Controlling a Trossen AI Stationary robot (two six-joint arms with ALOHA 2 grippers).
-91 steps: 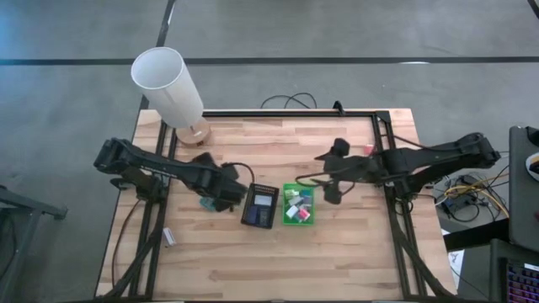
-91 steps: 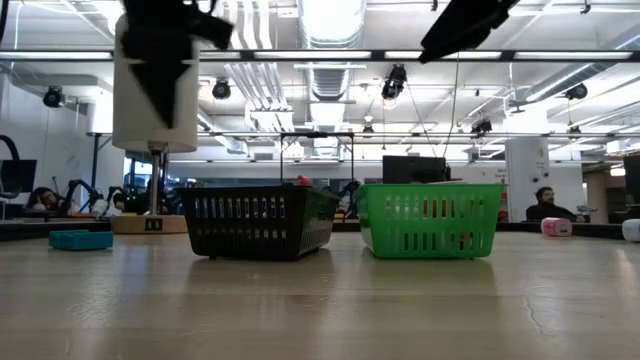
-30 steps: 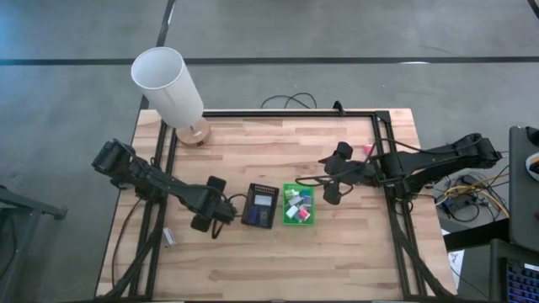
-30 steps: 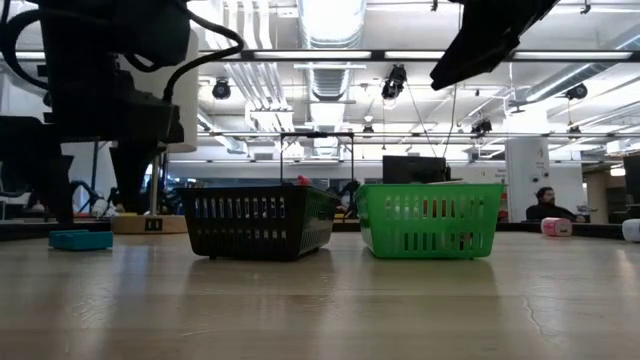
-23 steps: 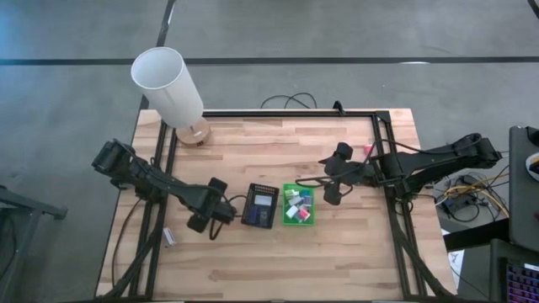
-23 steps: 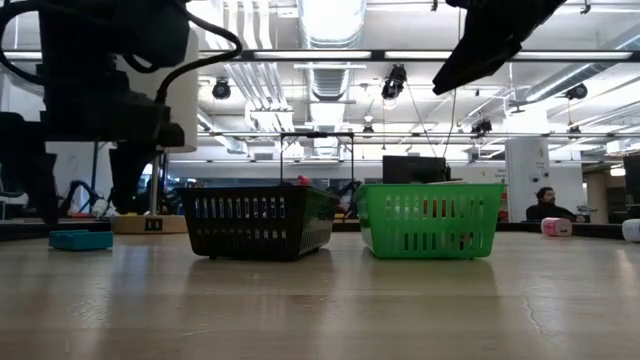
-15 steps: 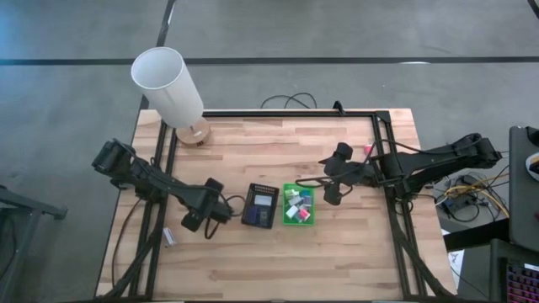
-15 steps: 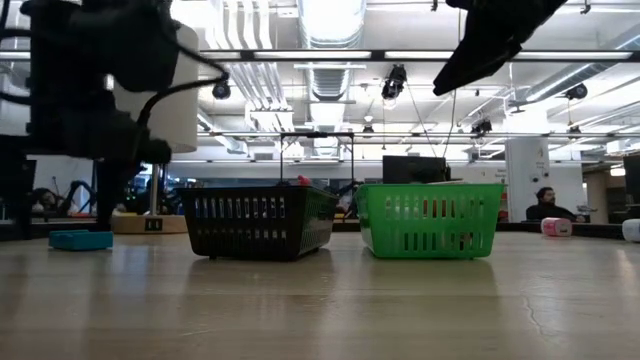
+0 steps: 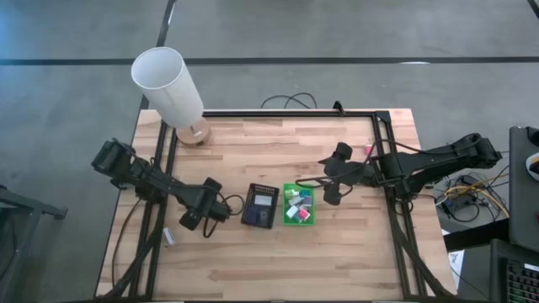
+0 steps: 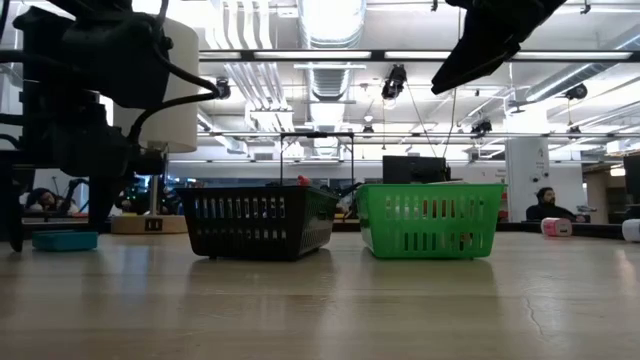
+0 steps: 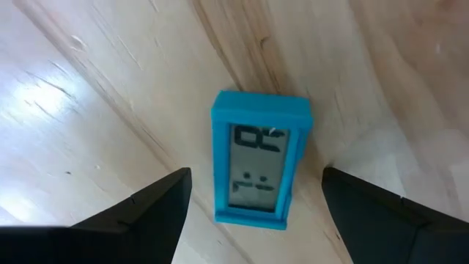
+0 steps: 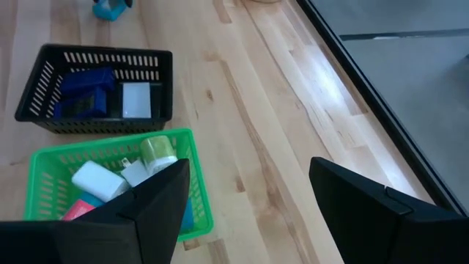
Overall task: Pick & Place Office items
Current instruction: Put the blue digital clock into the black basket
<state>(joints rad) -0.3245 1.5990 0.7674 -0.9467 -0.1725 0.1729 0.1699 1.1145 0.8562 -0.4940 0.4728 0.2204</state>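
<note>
Wooden tabletop (image 9: 278, 252) planks carry two small baskets side by side near the middle: a black basket (image 9: 260, 206) on the left and a green basket (image 9: 298, 205) just to its right. Small white, pink and teal office items (image 12: 110, 183) lie piled in the green basket, while flat dark-blue pieces (image 12: 84, 92) and a pale one sit in the black basket. Left of the black basket, the left pincer (image 11: 253, 202) hangs low over a small teal clock (image 11: 258, 158) that lies flat on the wood, its fingers (image 11: 139, 213) spread wide on either side and not touching it. Raised just right of the green basket, the right pincer (image 12: 245, 198) also stands wide and holds nothing. At the far left corner a tall white lampshade (image 9: 167, 87) stands on a wooden base.
</note>
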